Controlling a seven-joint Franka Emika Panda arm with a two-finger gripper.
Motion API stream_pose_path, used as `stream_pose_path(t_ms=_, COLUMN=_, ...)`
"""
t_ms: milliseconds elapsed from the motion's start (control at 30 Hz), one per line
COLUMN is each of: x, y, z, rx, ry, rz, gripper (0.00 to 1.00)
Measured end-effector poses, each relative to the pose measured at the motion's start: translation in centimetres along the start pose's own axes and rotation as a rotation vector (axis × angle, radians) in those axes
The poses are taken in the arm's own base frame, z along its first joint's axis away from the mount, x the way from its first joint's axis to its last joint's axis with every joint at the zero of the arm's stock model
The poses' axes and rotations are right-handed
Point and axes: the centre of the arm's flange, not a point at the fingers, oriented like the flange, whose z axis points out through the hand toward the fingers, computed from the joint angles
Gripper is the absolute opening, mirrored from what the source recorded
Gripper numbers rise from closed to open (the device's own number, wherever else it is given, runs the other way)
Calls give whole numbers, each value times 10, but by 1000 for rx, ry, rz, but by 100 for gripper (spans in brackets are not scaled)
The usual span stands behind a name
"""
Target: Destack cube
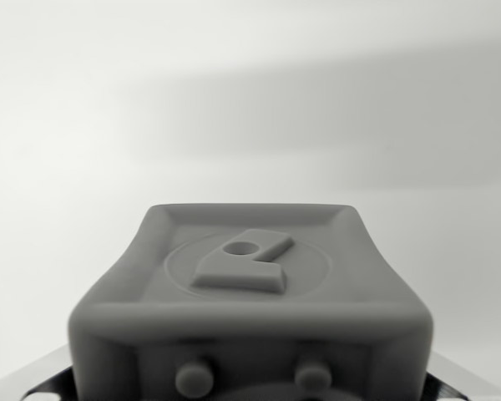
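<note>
A grey cube (250,292) fills the lower middle of the wrist view, very close to the camera. Its upward face has a raised rim and an embossed ring with a round hole and a bar. The face toward the camera carries two round studs. Only shiny metal parts of my gripper show, one at the bottom left corner (42,380) and one at the bottom right (463,384), on either side of the cube. The fingertips are hidden, so contact with the cube cannot be judged. No second cube is visible.
Behind the cube lies a plain white surface (108,125). A broad soft shadow (342,117) crosses its upper right part.
</note>
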Motion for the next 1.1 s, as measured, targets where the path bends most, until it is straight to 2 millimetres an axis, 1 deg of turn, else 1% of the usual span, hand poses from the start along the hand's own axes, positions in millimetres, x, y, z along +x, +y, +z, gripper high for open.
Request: stream_pose_path(t_ms=1100, x=60, y=24, z=11, rx=1, ry=2, rz=17, gripper=0)
